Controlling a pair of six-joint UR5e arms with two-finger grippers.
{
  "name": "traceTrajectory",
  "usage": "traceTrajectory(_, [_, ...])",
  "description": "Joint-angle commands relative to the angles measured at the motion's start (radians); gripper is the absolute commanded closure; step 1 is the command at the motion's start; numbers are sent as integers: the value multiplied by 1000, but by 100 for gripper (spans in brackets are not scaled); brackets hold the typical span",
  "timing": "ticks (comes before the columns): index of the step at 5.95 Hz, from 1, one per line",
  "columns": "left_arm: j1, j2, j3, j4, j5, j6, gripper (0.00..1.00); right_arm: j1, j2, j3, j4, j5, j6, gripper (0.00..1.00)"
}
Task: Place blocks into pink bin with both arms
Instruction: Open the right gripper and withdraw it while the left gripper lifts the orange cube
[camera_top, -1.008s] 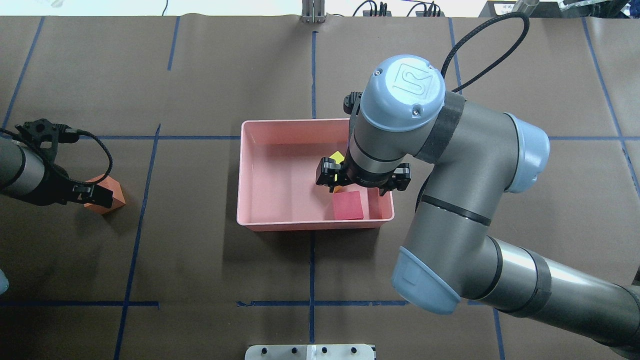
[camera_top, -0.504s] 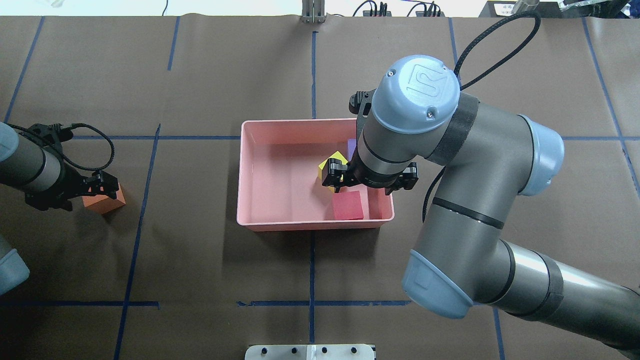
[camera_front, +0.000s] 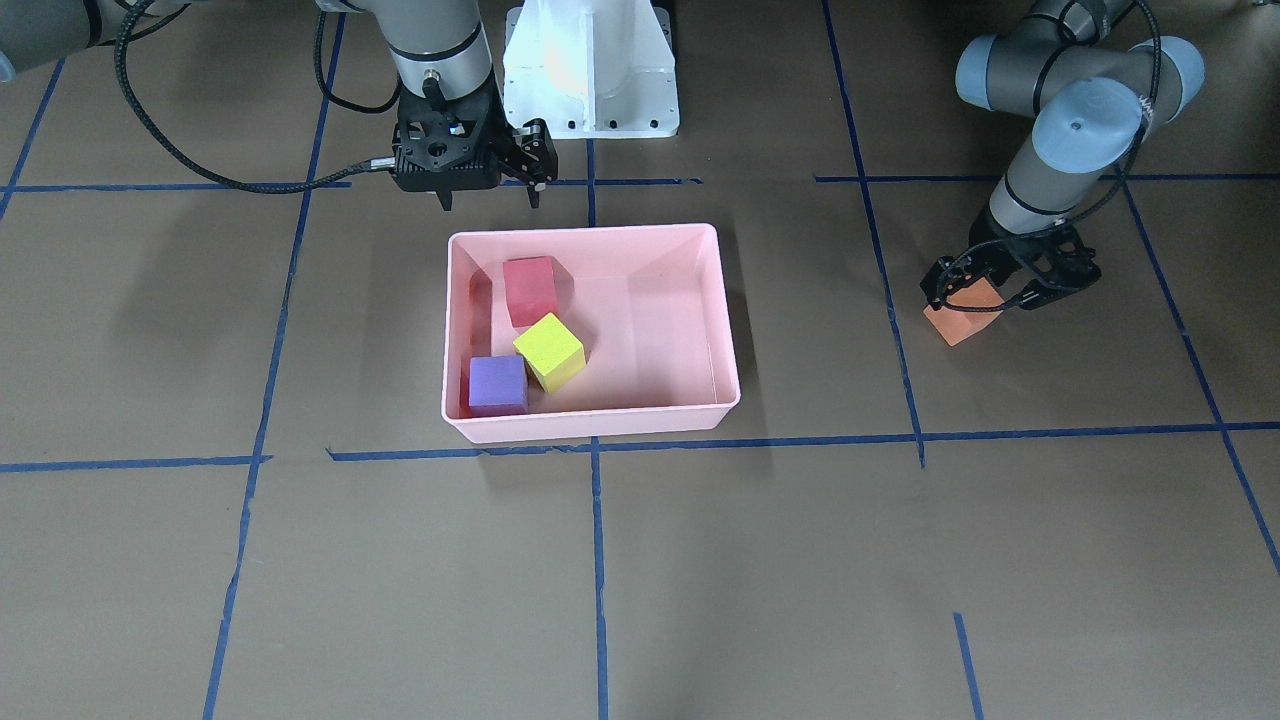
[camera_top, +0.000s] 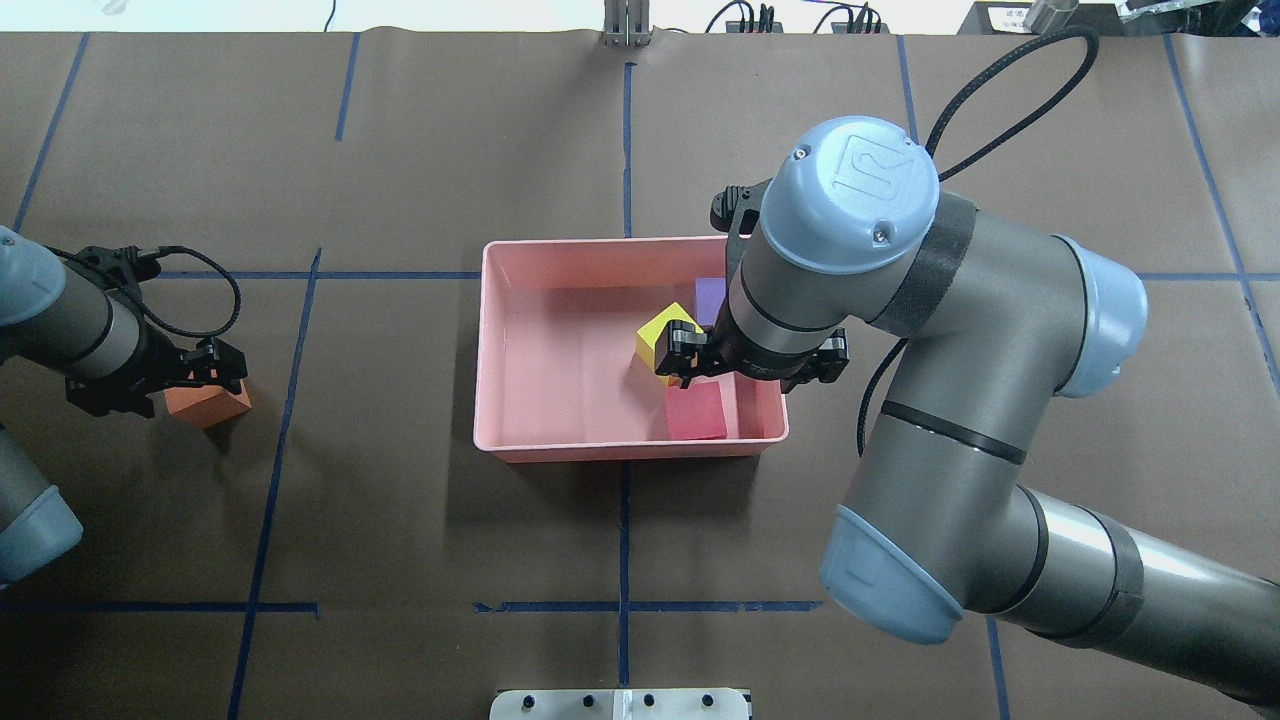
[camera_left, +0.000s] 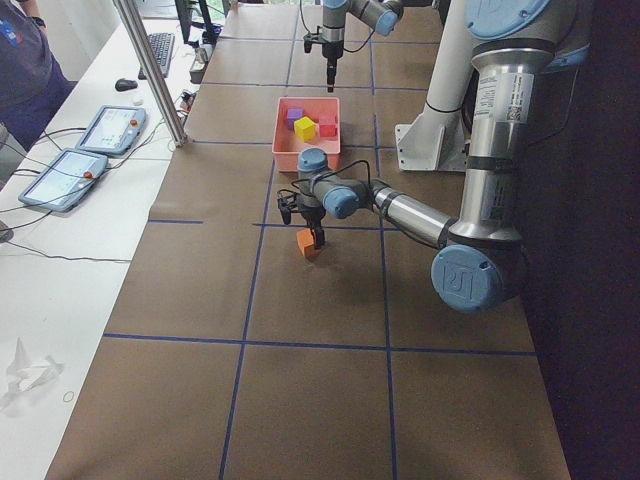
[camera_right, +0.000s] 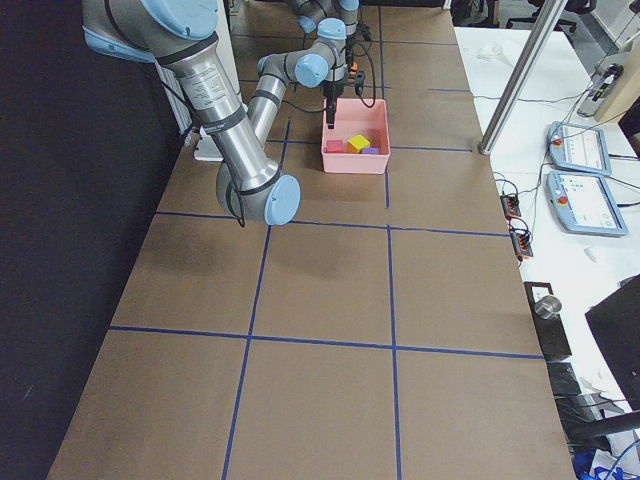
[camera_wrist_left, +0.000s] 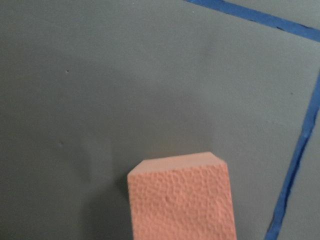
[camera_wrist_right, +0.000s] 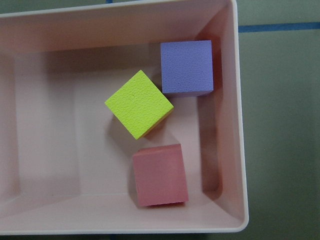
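crowding one end, three blocks (camera_wrist_right: 139, 103) leave half the pink bin (camera_wrist_right: 243, 125) open.

The right arm (camera_top: 960, 330) and left arm (camera_top: 70, 325) were grey metal tubes with rounded light-blue joint caps (camera_top: 855, 185), one embossed with a logo and dotted with small screws. Black bands ringed the joints. Braided black cables (camera_front: 200, 172) ran to the black left gripper (camera_front: 975, 300) and right gripper (camera_front: 490, 200). The base (camera_front: 590, 70) was white.

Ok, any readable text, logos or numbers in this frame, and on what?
"UR": embossed logo on the blue joint cap of the right arm.
Teach pendants: screens too small to read.
Pink bin, red block, purple block, yellow-green block, orange block: no markings.
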Motion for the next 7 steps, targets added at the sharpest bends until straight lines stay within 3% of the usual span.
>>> traceTrajectory(1, [-2, 0, 36, -44, 1, 31, 3, 2, -7, 3, 0, -1, -6, 0])
traceTrajectory(5, [-5, 5, 44, -47, 0, 105, 23, 12, -13, 14, 0, 6, -18, 0])
traceTrajectory(7, [-34, -3, -46, -33, -8, 128, 29, 79, -25, 26, -2, 12, -108, 0])
